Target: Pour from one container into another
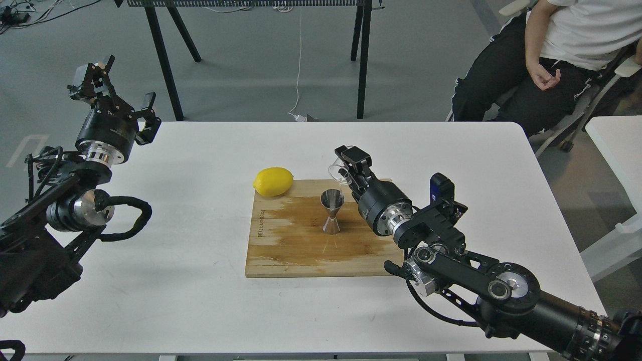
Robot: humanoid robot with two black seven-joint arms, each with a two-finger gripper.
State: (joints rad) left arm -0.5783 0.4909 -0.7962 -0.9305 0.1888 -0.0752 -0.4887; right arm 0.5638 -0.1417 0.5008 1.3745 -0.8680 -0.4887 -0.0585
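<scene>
A shiny steel jigger (332, 211) stands upright near the middle of a wooden cutting board (291, 250). My right gripper (348, 168) is shut on a small clear glass cup (338, 171), holding it tilted on its side just above and to the right of the jigger's mouth. My left gripper (114, 87) hangs open and empty over the table's far left corner, far from the board.
A yellow lemon (273, 181) lies at the board's far left corner. The white table (200, 281) carries the board. A seated person (546, 55) is at the far right, and black stand legs (165, 60) rise behind the table.
</scene>
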